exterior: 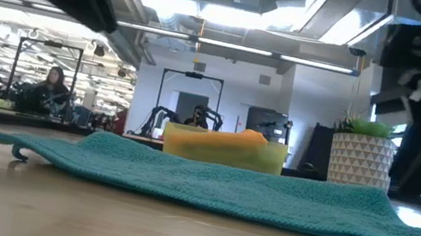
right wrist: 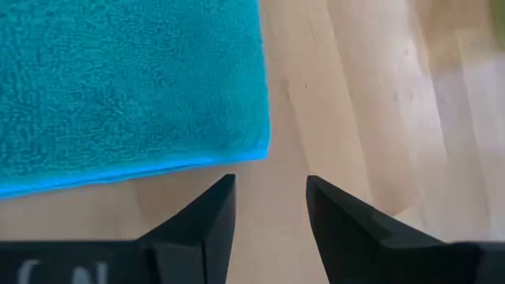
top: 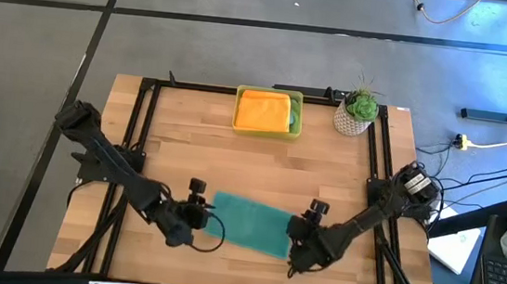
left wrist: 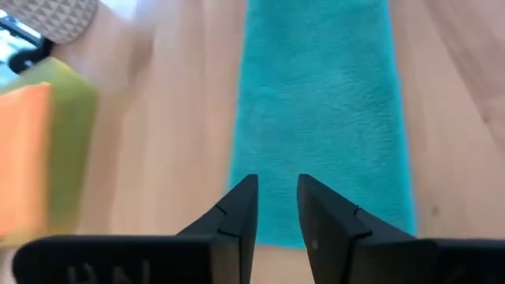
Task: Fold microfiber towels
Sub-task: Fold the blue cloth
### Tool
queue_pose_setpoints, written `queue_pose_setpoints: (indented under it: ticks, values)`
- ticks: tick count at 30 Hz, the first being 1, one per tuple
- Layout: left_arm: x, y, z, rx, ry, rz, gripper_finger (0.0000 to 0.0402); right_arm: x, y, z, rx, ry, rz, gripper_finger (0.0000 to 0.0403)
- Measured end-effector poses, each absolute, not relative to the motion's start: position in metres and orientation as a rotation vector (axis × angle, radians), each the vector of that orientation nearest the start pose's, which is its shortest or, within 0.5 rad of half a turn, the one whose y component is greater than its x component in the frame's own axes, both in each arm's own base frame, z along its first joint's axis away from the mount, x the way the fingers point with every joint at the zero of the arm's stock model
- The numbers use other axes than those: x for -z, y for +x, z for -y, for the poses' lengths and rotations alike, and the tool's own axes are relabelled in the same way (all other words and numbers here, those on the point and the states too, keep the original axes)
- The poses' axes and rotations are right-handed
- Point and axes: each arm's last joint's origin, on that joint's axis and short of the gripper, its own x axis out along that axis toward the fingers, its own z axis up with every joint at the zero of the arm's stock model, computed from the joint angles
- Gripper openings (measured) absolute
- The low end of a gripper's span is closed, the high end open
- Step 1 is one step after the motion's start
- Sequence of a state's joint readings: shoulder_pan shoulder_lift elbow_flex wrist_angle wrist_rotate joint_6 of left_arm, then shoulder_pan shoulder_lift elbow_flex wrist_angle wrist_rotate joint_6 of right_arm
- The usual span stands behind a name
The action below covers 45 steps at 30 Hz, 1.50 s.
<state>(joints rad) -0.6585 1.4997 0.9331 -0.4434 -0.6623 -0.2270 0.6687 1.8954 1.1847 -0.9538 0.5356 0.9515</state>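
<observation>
- High view: a folded teal towel [top: 250, 224] lies flat between my grippers, laid out for its next fold.
- My left gripper [left wrist: 278, 207], parted and empty, points at one short end.
- My right gripper [right wrist: 271, 207], parted and empty, sits just off a corner.

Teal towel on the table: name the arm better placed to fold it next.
Left, probably. The left gripper sits open right over one short end of the teal towel; the right gripper, also open, hangs over bare wood just off the opposite corner.
</observation>
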Motion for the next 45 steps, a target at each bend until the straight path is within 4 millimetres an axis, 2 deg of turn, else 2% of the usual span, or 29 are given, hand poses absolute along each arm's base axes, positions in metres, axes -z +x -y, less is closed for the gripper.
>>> queue_pose_setpoints:
  ticks: [2,5,8,10,12,17,20,24,27,31,38,45]
  values:
    - [-0.215,0.238,0.154,-0.095,0.433,-0.787,0.0083,-0.155,0.265,-0.179,0.502,-0.130,-1.217,0.0157]
    - [-0.219,0.238,0.135,-0.078,0.435,-0.782,0.0083,-0.177,0.268,-0.167,0.467,-0.085,-1.196,0.0157]
    - [-0.215,0.239,0.110,0.038,0.365,-0.756,0.0083,-0.201,0.270,-0.153,0.369,0.019,-1.164,0.0157]
    - [-0.211,0.241,0.092,0.154,0.280,-0.708,0.0083,-0.210,0.272,-0.137,0.253,0.148,-1.152,0.0157]
    - [-0.207,0.242,0.071,0.211,0.199,-0.673,0.0083,-0.207,0.272,-0.116,0.155,0.300,-1.148,0.0159]
    - [-0.198,0.244,0.025,0.200,0.089,-0.728,0.0085,-0.174,0.265,-0.068,0.055,0.507,-1.152,0.0189]
    - [-0.189,0.244,0.003,0.249,0.006,-0.754,0.0103,-0.161,0.265,-0.053,-0.004,0.572,-1.122,0.0221]
    - [-0.176,0.246,-0.018,0.279,-0.094,-0.788,0.0140,-0.154,0.265,-0.043,-0.010,0.577,-1.081,0.0270]
    - [-0.165,0.250,-0.027,0.293,-0.142,-0.805,0.0164,-0.150,0.265,-0.038,-0.004,0.563,-1.083,0.0297]
    - [-0.147,0.260,-0.030,0.338,-0.177,-0.811,0.0183,-0.148,0.264,-0.038,-0.009,0.558,-1.071,0.0307]
    - [-0.108,0.271,-0.032,0.412,-0.299,-0.920,0.0186,-0.143,0.260,-0.039,0.005,0.512,-1.076,0.0308]
    - [-0.095,0.280,-0.033,0.439,-0.336,-0.946,0.0184,-0.127,0.248,-0.039,-0.006,0.492,-1.076,0.0308]
